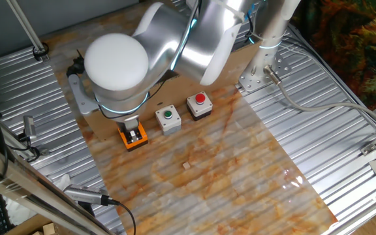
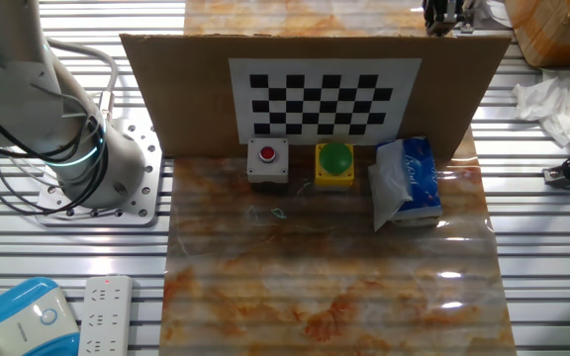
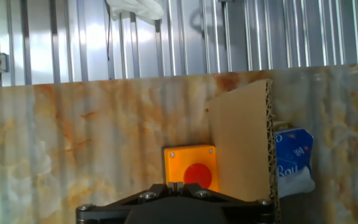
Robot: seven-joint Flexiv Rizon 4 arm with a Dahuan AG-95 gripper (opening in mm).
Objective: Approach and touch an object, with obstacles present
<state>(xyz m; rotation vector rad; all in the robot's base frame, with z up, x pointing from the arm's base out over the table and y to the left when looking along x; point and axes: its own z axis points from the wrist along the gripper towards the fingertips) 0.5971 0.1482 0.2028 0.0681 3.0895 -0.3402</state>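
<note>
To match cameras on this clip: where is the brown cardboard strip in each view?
One fixed view: the cardboard strip is at the far side, mostly hidden behind the arm.
The other fixed view: it stands across the top, with a checkerboard on its face.
Hand view: right of centre, seen edge-on.
Shared landmark: the orange-marbled mat beneath it.

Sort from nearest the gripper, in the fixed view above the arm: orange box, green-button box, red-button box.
1. Orange box, under the gripper.
2. Grey green-button box, next along.
3. Grey red-button box, farthest, at the row's end.
</note>
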